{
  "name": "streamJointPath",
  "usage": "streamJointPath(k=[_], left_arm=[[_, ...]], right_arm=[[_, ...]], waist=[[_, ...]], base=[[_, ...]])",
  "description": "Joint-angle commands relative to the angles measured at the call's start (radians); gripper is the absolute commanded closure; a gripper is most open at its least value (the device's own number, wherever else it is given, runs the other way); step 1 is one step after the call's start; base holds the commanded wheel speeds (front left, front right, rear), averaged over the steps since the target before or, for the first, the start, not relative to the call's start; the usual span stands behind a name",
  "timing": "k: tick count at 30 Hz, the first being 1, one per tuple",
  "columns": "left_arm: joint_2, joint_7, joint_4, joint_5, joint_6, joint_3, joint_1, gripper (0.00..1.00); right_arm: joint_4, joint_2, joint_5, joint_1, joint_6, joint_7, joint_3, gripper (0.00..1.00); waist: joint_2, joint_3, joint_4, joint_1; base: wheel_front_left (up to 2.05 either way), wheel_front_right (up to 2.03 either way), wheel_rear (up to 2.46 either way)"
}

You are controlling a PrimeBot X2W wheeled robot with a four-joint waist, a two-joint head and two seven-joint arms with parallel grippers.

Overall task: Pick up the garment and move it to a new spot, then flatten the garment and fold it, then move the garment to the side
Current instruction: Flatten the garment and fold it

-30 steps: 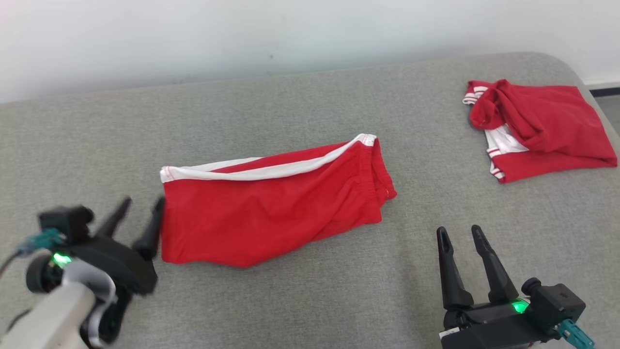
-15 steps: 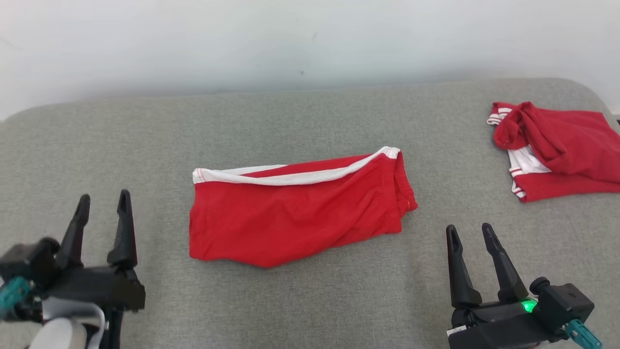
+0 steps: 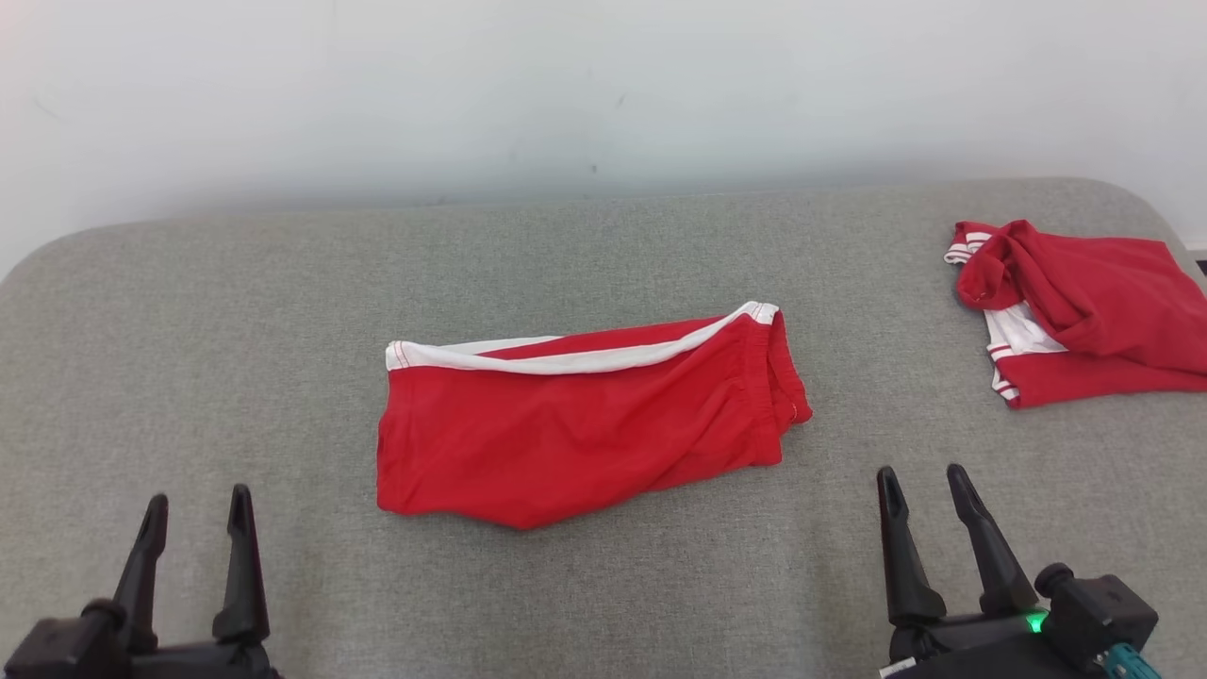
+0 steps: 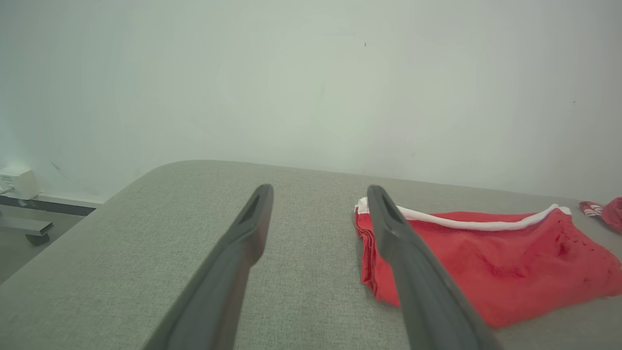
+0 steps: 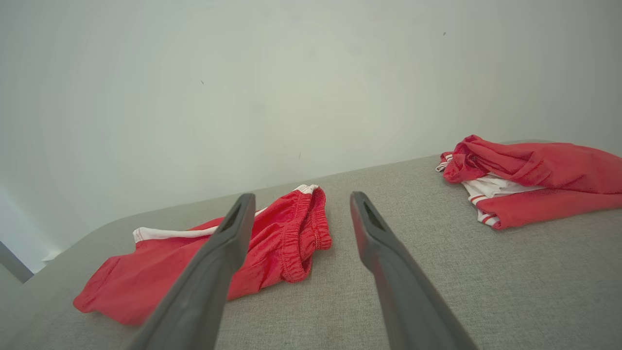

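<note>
Grey woven fabric covers the bench [image 3: 236,311], which has rounded far corners and stands against a plain pale wall [image 3: 566,85].

Item one: red shorts [image 3: 566,434] with a white band along the far edge. They lie folded and flat near the middle of the bench, long side running left to right. The elastic waistband is bunched at the right end. The cloth is mildly wrinkled and the near edge is uneven.

Item two: a second red garment [image 3: 1084,302] with white striped trim. It is loosely heaped at the far right corner of the bench, well apart from the shorts.

Left gripper [image 3: 198,497]: at the near left edge of the bench, fingers pointing toward the wall. Jaws spread, nothing between them. It stands off the near left corner of the shorts, apart from the cloth. In the left wrist view its right finger hides part of the shorts' left end.

Right gripper [image 3: 920,471]: at the near right edge of the bench, fingers pointing toward the wall. Jaws spread and empty. It stands off the waistband end of the shorts, apart from both garments.
</note>
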State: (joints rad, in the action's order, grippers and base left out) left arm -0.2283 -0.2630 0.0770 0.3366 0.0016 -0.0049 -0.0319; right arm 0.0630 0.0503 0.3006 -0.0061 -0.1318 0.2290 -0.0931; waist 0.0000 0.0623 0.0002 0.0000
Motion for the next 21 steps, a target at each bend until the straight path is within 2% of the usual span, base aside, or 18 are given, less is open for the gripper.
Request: streamJointPath(k=[1, 8, 21], left_arm=[[0.015, -0.001, -0.012, -0.018, -0.008, 0.023, 0.030, 0.00], [0.057, -0.002, -0.003, -0.066, -0.035, 0.056, 0.080, 0.00], [0.103, -0.002, 0.013, -0.116, -0.064, 0.089, 0.069, 0.00]], right_arm=[[0.004, 0.000, -0.007, 0.018, 0.003, -0.002, 0.009, 0.00], [0.022, 0.000, -0.031, 0.049, 0.003, -0.009, 0.017, 0.00], [0.039, 0.000, -0.066, 0.041, 0.003, -0.029, 0.023, 0.00]], waist=[[0.0000, -0.001, 0.003, 0.0000], [0.0000, -0.010, 0.015, 0.0000], [0.0000, -0.005, 0.026, 0.0000]], base=[[0.00, 0.00, 0.00], [0.00, 0.00, 0.00], [0.00, 0.00, 0.00]])
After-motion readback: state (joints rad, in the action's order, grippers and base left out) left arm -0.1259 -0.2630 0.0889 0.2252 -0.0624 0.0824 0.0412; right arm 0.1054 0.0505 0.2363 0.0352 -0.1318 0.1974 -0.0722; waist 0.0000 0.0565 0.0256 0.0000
